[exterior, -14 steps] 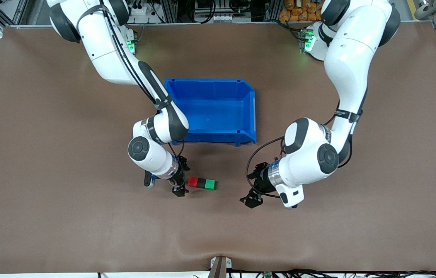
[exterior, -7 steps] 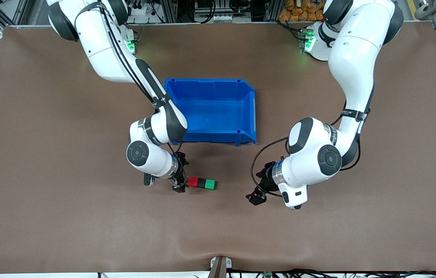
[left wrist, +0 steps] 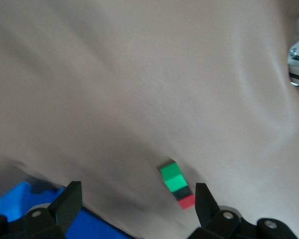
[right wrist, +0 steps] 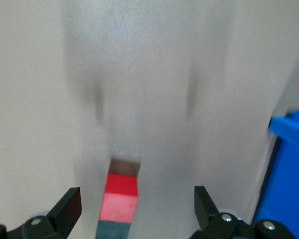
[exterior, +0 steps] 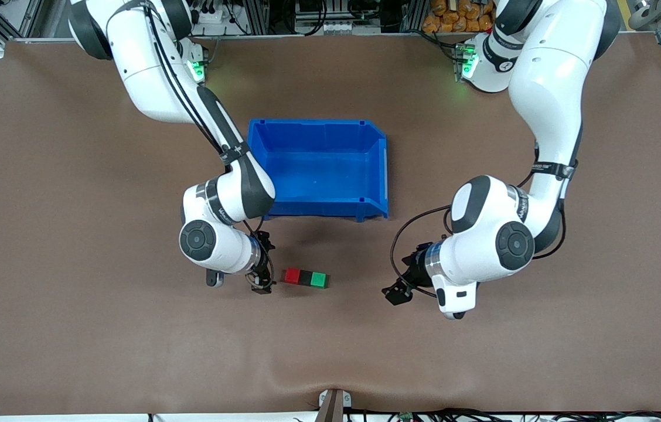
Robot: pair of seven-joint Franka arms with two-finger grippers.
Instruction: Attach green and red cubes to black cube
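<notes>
Low centre of the front view, the red cube (exterior: 292, 275), black cube (exterior: 305, 278) and green cube (exterior: 319, 280) are lying joined in one row on the table (exterior: 72, 328) — nearer the camera than the blue bin (exterior: 377, 176). The right gripper (exterior: 261, 285) is hovering just beside the red end, fingers spread wide and holding nothing. The left gripper (exterior: 398, 292) is hanging well apart toward the frame's right — also wide open and empty.

Red cube (exterior: 292, 275), black cube (exterior: 305, 278), green cube (exterior: 319, 279) joined in row; blue bin (exterior: 323, 170) farther back.
</notes>
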